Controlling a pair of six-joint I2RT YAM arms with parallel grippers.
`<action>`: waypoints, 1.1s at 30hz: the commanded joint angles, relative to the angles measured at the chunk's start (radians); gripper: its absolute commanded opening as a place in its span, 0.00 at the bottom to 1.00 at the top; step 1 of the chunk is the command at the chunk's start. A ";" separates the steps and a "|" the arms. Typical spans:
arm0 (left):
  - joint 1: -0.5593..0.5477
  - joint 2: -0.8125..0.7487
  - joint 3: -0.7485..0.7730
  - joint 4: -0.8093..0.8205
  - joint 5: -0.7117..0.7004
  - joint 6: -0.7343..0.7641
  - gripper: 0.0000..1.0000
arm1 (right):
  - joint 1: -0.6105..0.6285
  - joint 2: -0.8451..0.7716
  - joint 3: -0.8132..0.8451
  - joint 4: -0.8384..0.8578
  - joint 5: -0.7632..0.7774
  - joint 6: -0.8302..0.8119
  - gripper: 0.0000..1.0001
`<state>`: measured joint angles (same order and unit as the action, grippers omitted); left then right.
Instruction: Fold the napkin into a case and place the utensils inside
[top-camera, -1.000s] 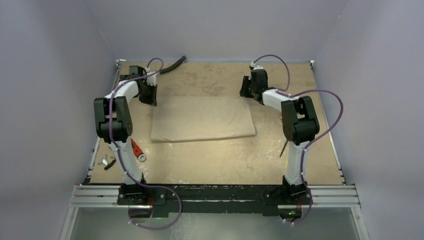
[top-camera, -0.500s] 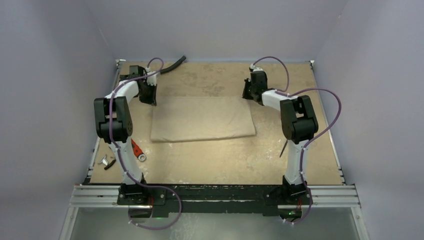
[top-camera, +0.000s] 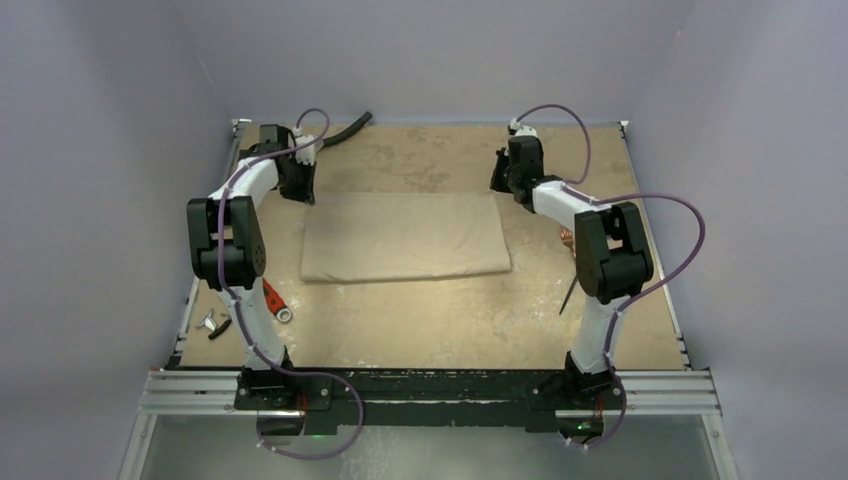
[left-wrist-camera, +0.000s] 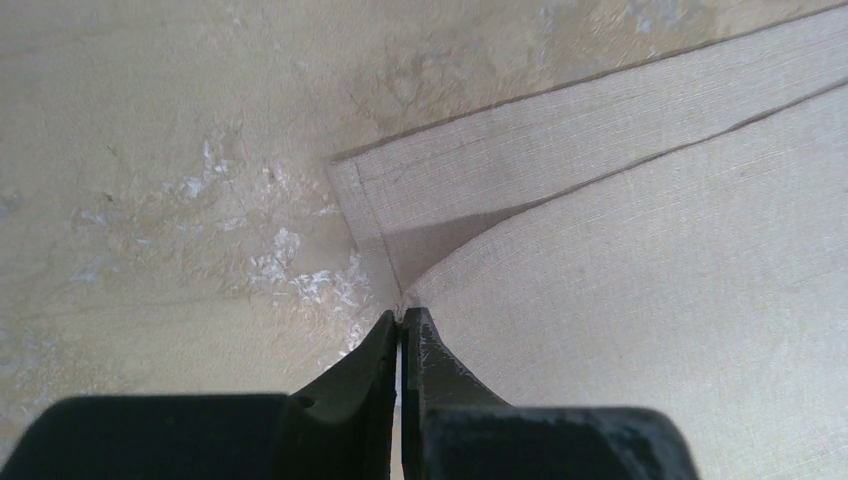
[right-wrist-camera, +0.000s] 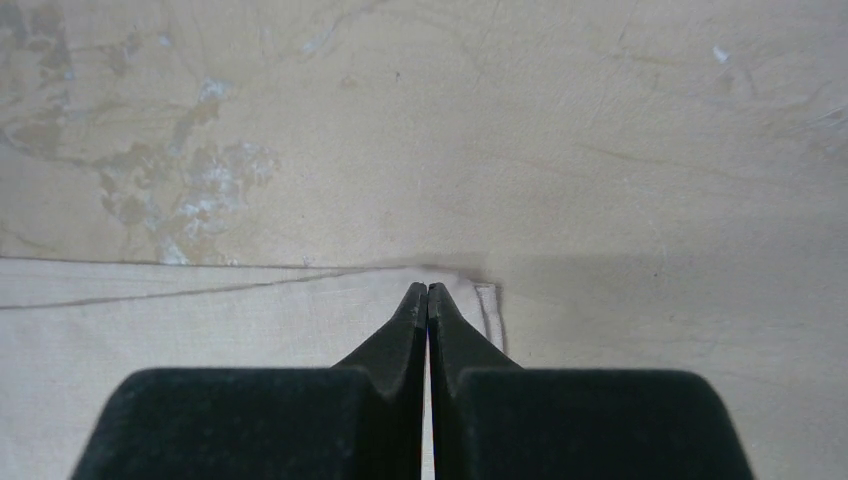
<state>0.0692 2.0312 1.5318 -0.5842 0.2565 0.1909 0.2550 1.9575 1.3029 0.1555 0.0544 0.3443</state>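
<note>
Clearly the step in hand is the next fold: the napkin (top-camera: 405, 237) lies doubled and flat in the middle of the counter (top-camera: 450, 320), its far edge running between the two arms. The left tool (left-wrist-camera: 402, 315) is clenched, tips together on the far left corner of the upper layer, which rises a little off the layer beneath. The right tool (right-wrist-camera: 428, 290) is likewise clenched at the far right corner, where the cloth puckers at its tips; it looks like a pinch, though how many layers it has I cannot tell. To do this well, I judge both corners should lift together and travel at one pace, the edge between them taut enough not to sag, low enough not to drag the whole cloth. A copper glint beside the right arm, likely the fork (top-camera: 567, 238), lies apart from the cloth
</note>
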 joint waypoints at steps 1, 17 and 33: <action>-0.021 -0.072 0.051 0.045 -0.008 -0.024 0.00 | -0.003 -0.064 -0.027 0.004 0.065 0.019 0.00; -0.040 0.017 0.050 0.142 -0.141 -0.005 0.00 | -0.014 0.027 0.027 -0.025 0.075 0.047 0.32; -0.058 0.054 0.040 0.206 -0.140 -0.048 0.00 | -0.014 0.062 0.030 0.039 0.020 -0.004 0.56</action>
<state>0.0162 2.0724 1.5650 -0.4183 0.1226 0.1650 0.2409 2.0357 1.3060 0.1455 0.1047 0.3721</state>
